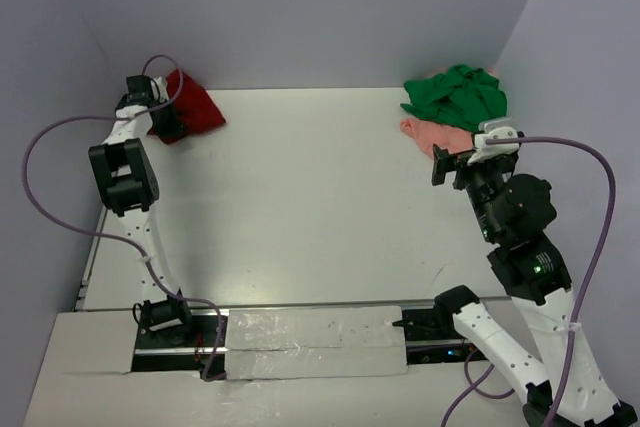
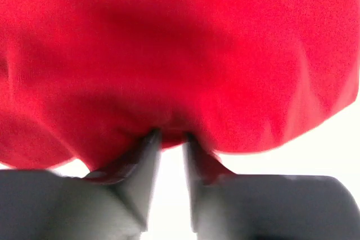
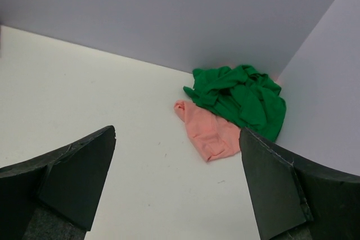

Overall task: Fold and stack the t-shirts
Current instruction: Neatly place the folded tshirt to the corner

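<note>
Dark red t-shirt [image 1: 195, 107]: likely soft, limp, light; take at a hem corner. Left end effector [image 2: 171, 134] against its fold, grip uncertain. Right end effector [image 3: 177, 133] spread wide, empty.

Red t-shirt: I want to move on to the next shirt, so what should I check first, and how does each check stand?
1. Left gripper free of the red t-shirt: cannot tell; the jaws are slightly apart, with cloth at the tips.
2. Red t-shirt folded neatly: cannot tell; it is a compact bundle in the far left corner, partly hidden by the arm.
3. Right gripper open and empty: ok.
4. Green t-shirt on top of its pile: ok; it is crumpled and lies over the pink t-shirt.
5. Pink t-shirt fully exposed: not ok; it is partly under the green one.
</note>
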You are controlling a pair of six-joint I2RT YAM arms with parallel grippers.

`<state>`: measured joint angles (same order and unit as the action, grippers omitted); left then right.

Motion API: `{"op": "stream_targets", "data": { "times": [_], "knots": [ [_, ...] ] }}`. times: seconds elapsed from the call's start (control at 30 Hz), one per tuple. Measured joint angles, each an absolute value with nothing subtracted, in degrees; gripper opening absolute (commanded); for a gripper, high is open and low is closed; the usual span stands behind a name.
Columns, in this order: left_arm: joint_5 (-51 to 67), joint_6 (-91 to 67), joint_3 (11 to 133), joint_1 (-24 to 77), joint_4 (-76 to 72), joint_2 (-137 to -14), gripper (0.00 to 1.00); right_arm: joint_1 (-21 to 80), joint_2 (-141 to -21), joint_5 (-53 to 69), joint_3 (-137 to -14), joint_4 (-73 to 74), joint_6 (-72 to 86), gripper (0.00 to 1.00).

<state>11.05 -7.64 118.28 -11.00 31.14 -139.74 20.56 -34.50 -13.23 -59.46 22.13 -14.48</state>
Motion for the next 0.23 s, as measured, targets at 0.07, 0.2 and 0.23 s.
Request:
{"op": "stream_targets", "data": {
  "times": [0.07, 0.2, 0.23],
  "knots": [
    [14.2, -7.5, 110.4, -11.9, 29.7, -134.5, 0.99, 20.6, -36.6, -12.4, -59.5, 22.2, -14.1, 1.0],
    [21.3, -8.8, 92.0, -11.7, 25.8, -119.3, 0.99, 20.4, -42.0, -11.0, -59.4, 22.4, -12.9, 1.0],
    [22.5, -9.2, 88.6, -11.4, 25.0, -115.1, 0.99, 20.4, -42.9, -10.6, -59.0, 22.3, -12.8, 1.0]
  ]
}}
